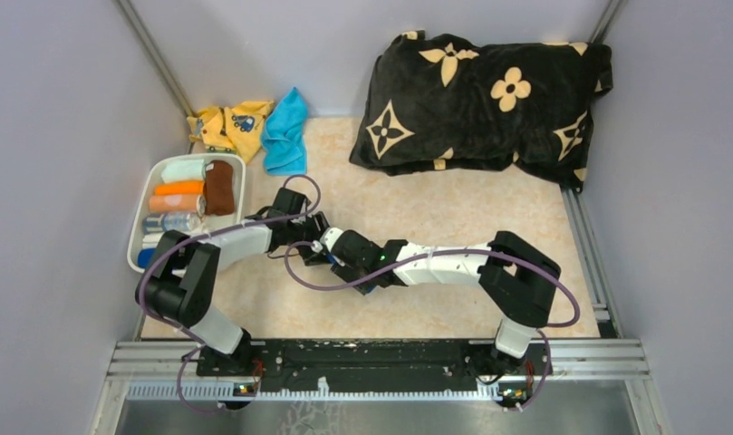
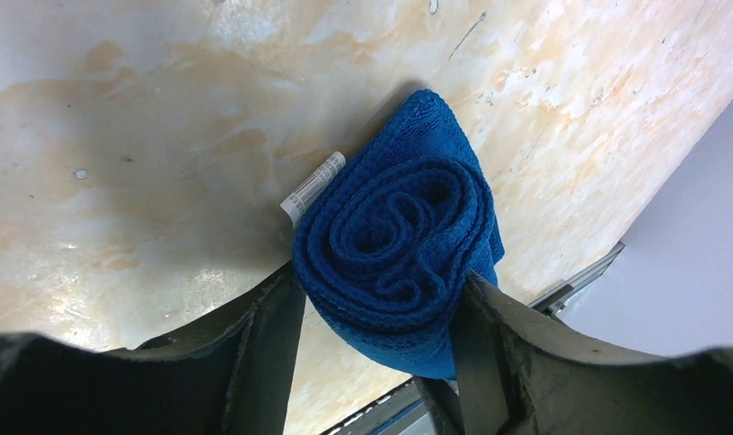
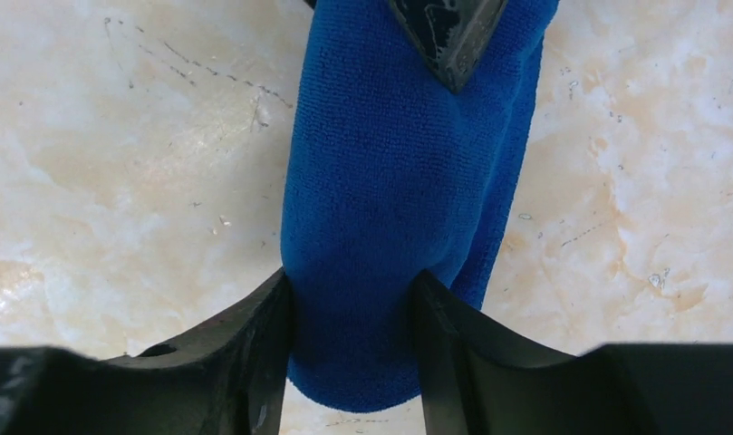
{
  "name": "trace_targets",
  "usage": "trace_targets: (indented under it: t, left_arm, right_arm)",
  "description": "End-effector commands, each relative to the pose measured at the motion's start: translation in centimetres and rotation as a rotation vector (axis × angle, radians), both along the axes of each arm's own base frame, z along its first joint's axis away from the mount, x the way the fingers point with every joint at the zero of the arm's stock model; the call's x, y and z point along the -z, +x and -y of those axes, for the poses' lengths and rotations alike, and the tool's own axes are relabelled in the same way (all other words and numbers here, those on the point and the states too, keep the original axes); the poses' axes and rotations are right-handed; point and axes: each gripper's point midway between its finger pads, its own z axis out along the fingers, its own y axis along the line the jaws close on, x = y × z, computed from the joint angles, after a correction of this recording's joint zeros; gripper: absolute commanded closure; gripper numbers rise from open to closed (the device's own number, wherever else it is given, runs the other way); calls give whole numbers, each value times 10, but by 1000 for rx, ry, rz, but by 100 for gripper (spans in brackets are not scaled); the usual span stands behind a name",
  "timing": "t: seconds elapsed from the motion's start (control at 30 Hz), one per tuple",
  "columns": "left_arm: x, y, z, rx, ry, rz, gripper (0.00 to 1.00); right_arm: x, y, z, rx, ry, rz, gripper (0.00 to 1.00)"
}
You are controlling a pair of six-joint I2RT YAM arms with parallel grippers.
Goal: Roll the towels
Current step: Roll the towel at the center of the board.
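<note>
So the step in hand looks like the tail end of rolling the blue towel: the left wrist view shows a tight spiral, with its white label poking out at 10 o'clock of the roll. The left end effector is gripping the roll across one end, a finger pressed on each side. The right end effector is pinching the other end, and you can see the cloth squeezed in between its fingers. The whole thing sits near the middle of the surface, maybe a touch toward 7 o'clock, mostly hidden under the two wrists in the top view. I can't tell whether the roll is resting on the surface or lifted a bit. The basket at 9 o'clock already has several rolls in it, including the brown towel. The cyan towel lies flat and unrolled at 11 o'clock, beside the yellow cloth, and the pillow fills the 1 o'clock corner. My guess for the next move is that one end effector has to let go while the other keeps enough squeeze that the spiral doesn't spring open. Then the roll goes over to 9 o'clock and down into a free slot in the basket. After that, cyan and yellow look like the ones left to do.
</note>
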Motion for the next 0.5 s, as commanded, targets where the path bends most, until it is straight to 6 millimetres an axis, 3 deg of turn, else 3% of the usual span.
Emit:
trace_targets:
  t: [0.0, 0.07, 0.17, 0.33, 0.47]
  left_arm:
    - [18, -9, -15, -5, 99, -32, 35]
    - [8, -5, -13, -13, 79, -4, 32]
    - [-14, 1, -14, -57, 41, 57, 29]
    - [-44, 0, -27, -160, -37, 127, 23]
    - [-55, -10, -20, -144, -119, 133, 19]
  right_arm:
    - [27, -7, 10, 8, -39, -64, 63]
    - [30, -11, 10, 5, -16, -126, 74]
    - [31, -16, 7, 12, 42, -226, 82]
    - [30, -22, -1, 38, 155, -360, 82]
    - [25, -23, -8, 68, 256, -451, 83]
